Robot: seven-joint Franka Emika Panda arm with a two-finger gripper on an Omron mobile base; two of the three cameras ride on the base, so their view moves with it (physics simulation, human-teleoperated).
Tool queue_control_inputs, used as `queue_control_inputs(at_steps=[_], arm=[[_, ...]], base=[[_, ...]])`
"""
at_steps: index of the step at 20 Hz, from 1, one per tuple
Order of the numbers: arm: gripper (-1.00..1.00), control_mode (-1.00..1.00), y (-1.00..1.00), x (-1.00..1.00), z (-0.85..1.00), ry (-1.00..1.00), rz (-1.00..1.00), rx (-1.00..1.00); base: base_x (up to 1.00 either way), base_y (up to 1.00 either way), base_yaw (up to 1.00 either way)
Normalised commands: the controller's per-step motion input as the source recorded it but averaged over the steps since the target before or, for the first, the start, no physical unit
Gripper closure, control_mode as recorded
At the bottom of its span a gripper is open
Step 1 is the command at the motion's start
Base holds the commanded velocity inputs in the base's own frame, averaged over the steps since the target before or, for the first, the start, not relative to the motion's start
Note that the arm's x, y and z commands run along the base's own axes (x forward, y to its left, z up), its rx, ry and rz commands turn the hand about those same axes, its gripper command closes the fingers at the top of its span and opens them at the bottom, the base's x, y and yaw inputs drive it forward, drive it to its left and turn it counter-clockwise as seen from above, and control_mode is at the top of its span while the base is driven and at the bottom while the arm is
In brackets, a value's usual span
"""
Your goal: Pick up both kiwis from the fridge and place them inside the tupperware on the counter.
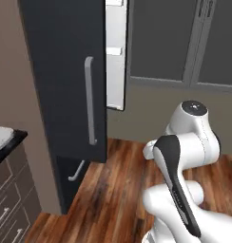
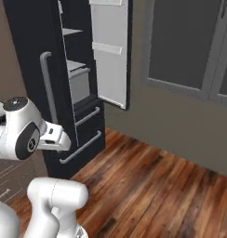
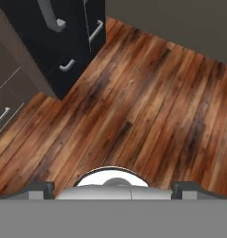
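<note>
The black fridge (image 1: 65,71) stands ahead on the left. Its left door is open, with a long grey bar handle (image 1: 89,99). Its right door (image 2: 108,51) is swung open and shows white bins. Light grey inner shelves (image 2: 78,69) can be seen through the opening. The kiwis are out of view. At the far left edge, a corner of the white tupperware (image 1: 0,135) lies on the black counter (image 1: 17,136). My gripper (image 3: 113,188) is open, its fingertips (image 3: 41,188) wide apart over bare wood floor with nothing between them.
Tan drawers with silver handles (image 1: 8,204) sit under the counter at the lower left. Wood floor (image 2: 148,176) stretches in front of the fridge. A beige wall with dark grey panels (image 2: 185,42) closes the right side. The fridge's lower drawers (image 2: 83,135) face me.
</note>
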Motion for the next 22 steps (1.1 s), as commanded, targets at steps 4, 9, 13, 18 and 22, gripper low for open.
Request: queue_control_inputs(at_steps=[4,9,13,18,22], arm=[[-1.0,1.0,0.0,0.0,0.0,0.0,0.0,0.0],[-1.0,1.0,0.0,0.0,0.0,0.0,0.0,0.0],[-1.0,1.0,0.0,0.0,0.0,0.0,0.0,0.0],[-1.0,1.0,0.0,0.0,0.0,0.0,0.0,0.0],[-1.0,1.0,0.0,0.0,0.0,0.0,0.0,0.0]], base=[[0.16,-0.82,-0.63],[0.55,-0.64,-0.13],[0.81,-0.46,0.43],[0.89,-0.45,0.72],[0.75,-0.67,0.77]])
